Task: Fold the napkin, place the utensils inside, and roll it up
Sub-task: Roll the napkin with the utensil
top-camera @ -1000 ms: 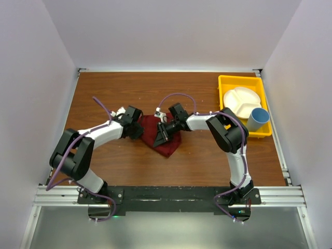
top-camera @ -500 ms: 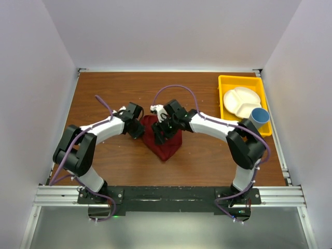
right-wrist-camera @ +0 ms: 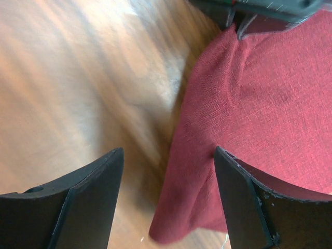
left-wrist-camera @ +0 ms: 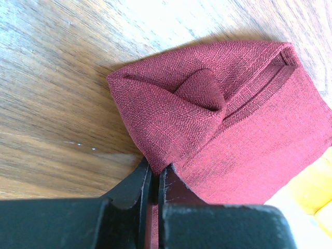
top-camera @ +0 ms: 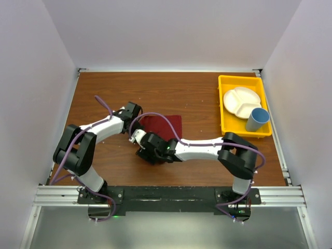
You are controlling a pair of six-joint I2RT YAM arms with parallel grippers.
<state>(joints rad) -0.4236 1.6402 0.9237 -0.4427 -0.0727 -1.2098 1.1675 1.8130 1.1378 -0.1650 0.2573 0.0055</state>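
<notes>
from above: the yellow bin [top-camera: 226, 106] at the far right of the worktop [top-camera: 104, 93] holds a white divided plate [top-camera: 241, 101] and a blue cup [top-camera: 257, 120]. the dark red napkin [top-camera: 165, 124] lies mid-worktop, and my right arm hides its near part.

left wrist: my left hand [left-wrist-camera: 155, 179] is clamped tight on the napkin's folded edge. a yellow corner of the bin is cut off at the right.

right wrist: the worktop is blurred. my right hand [right-wrist-camera: 168, 199] stands wide apart, holding nothing, over the napkin's near left edge. at the top, cut off, my left hand pinches the cloth.
</notes>
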